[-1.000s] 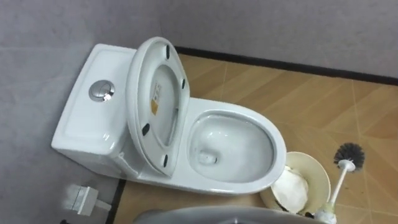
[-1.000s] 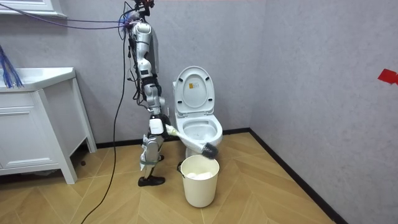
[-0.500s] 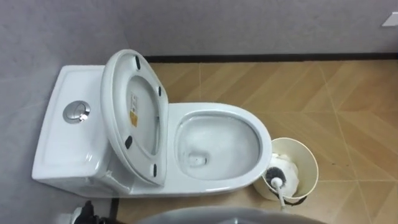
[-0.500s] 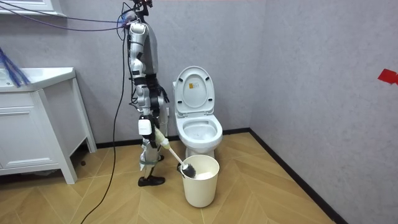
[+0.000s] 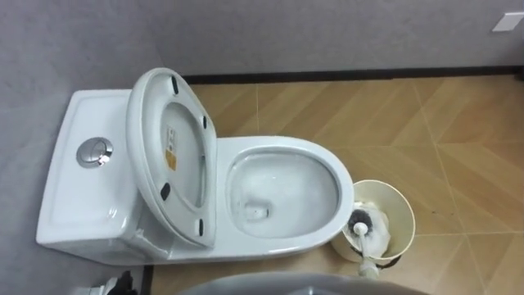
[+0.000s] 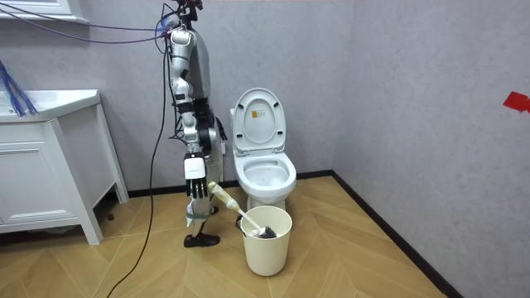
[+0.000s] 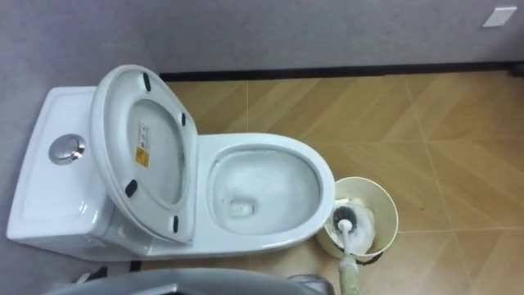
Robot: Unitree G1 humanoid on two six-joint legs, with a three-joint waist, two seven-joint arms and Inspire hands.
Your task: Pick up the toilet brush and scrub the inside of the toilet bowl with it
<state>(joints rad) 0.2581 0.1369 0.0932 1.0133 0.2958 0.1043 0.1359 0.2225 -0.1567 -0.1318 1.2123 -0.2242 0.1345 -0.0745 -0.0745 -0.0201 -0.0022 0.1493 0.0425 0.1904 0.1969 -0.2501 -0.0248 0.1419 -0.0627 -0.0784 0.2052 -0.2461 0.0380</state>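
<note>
Toilet brush (image 5: pixel 359 228) rests head-down in the bin (image 5: pixel 399 199), just right of the toilet (image 5: pixel 286 146), as we see from the left eye. From the right eye, its pale handle slants toward the near edge. In the room view, the right robot hand (image 6: pixel 197 184) is grasping that handle.

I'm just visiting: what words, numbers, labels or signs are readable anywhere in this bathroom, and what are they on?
No text here can be read.
Sticker inside the raised toilet lid: print too small to read.
Red patch on the wall: no legible writing.
</note>
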